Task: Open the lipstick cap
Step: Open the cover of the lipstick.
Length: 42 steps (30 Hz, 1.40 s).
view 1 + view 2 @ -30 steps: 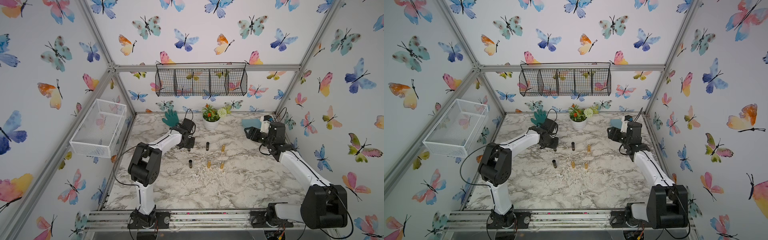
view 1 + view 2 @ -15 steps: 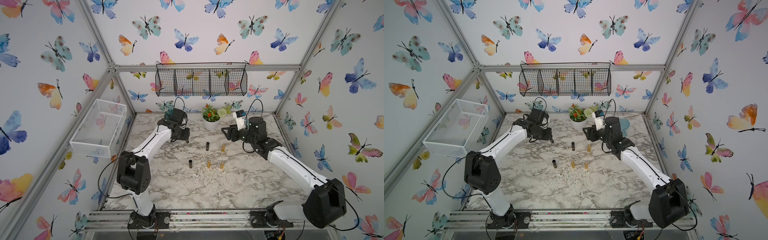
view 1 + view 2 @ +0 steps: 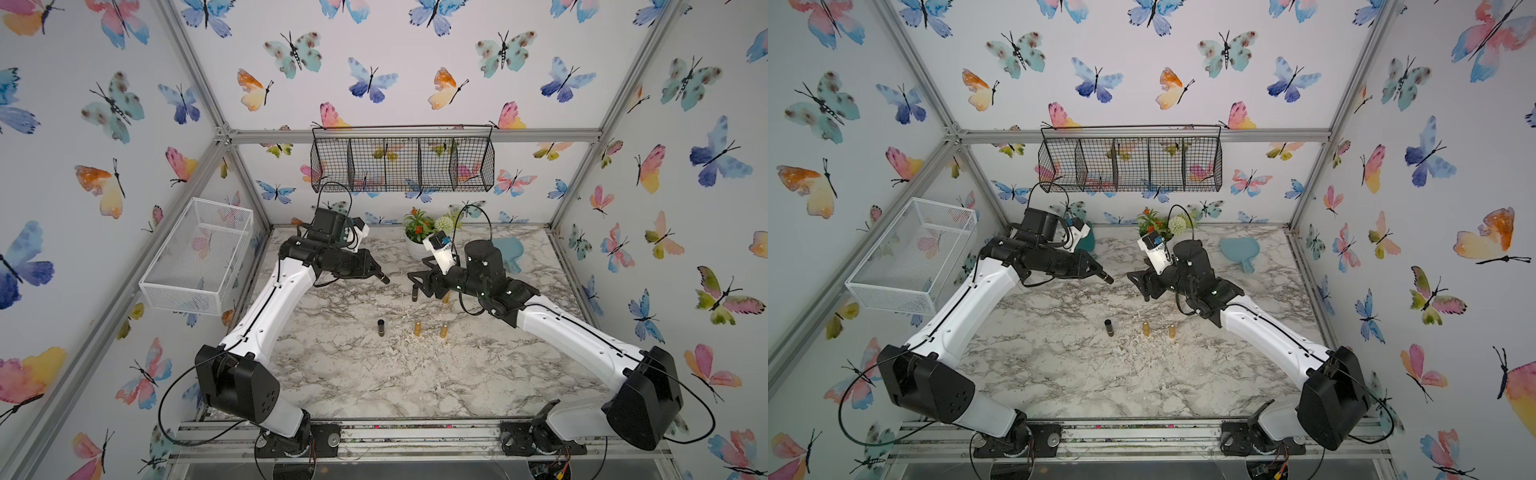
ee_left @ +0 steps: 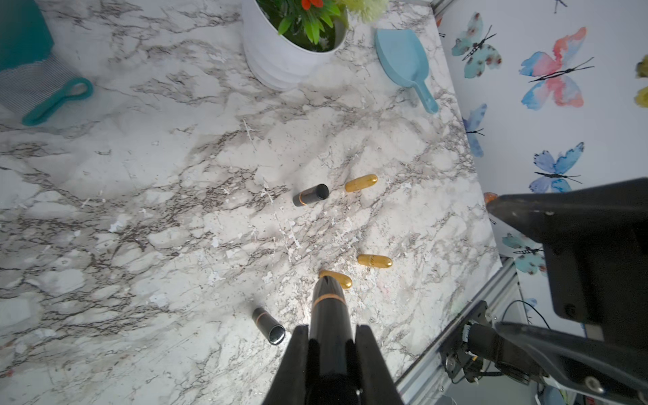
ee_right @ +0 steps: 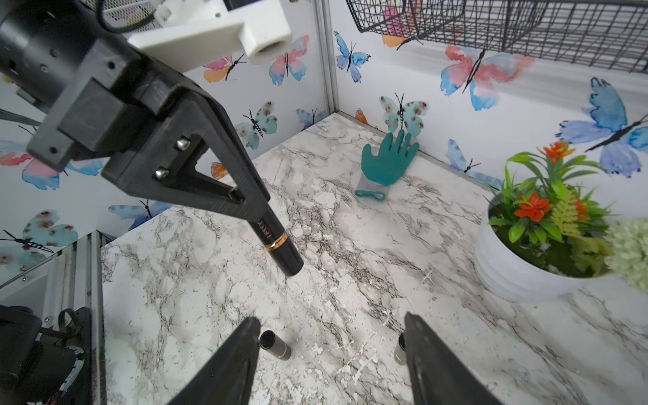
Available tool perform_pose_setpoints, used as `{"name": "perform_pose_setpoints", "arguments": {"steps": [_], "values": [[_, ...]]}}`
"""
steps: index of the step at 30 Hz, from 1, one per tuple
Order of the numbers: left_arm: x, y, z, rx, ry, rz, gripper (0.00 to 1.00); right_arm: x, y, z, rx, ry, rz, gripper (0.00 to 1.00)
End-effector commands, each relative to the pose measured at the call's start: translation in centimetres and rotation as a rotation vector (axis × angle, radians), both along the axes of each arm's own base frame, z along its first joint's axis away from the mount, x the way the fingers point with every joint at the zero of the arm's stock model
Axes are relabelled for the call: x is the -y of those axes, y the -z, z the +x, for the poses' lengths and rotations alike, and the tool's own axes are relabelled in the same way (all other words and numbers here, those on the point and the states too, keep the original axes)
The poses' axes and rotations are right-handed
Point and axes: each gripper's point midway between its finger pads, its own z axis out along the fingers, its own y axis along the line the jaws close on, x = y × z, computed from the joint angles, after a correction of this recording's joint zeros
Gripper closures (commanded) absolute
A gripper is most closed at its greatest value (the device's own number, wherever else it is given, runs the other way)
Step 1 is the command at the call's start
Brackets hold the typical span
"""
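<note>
Left claw [image 3: 375,273]: clamped on the rear part of the lipstick [image 5: 280,245]. You hold it in the air over the marble table [image 3: 374,374], toward the far middle. Right claw [image 5: 331,321]: jaws stand apart, nothing between them.

Key relation: the lipstick lies just left of your Right claw, not touching it, with open air between. Its long axis runs left to right and tilts down, and the free end with the gold band points at the Right claw. The two claws face each other almost nose to nose. Your right arm is the only free one, so the pull falls to it.

Judgement: bring the open jaws onto that axis and close on the stub past the band. Which part is the cap, I cannot tell for certain.

Below, on the table:
- loose black tube [image 5: 275,345], beside one right finger
- second black tube [image 5: 399,345], partly hidden by the other finger
- gold pieces [image 4: 361,183], three of them, mostly nearer

Further off:
- plant pot [image 5: 519,273], far middle
- teal glove [image 5: 389,161], far left
- blue scoop [image 4: 406,66], far right

Nothing but the lipstick stands in the air between the claws. Risk: dip low and you knock the loose tubes.
</note>
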Motion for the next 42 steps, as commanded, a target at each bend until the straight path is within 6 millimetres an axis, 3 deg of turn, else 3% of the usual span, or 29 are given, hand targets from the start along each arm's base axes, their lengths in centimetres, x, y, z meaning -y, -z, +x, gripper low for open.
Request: {"name": "perform_pose_setpoints", "arguments": {"steps": [1, 6, 25, 35, 42], "values": [[0.5, -3.0, -2.2, 0.005, 0.047, -0.109, 0.95, -1.8, -0.5, -0.7, 0.038, -0.069, -0.006, 0.32], [0.8, -4.1, -3.2, 0.005, 0.068, -0.152, 0.95, -3.4, 0.6, -1.4, 0.024, -0.122, -0.027, 0.35], [1.0, -3.2, -3.9, -0.023, 0.095, -0.163, 0.95, -6.1, 1.9, -1.7, 0.013, -0.188, -0.050, 0.47], [1.2, -2.8, -3.8, -0.040, 0.102, -0.166, 0.95, -6.9, 2.2, -2.1, 0.010, -0.211, -0.053, 0.48], [1.1, -2.6, -3.7, -0.036, 0.101, -0.160, 0.97, -7.0, 2.2, -2.2, 0.014, -0.209, -0.057, 0.73]]}}
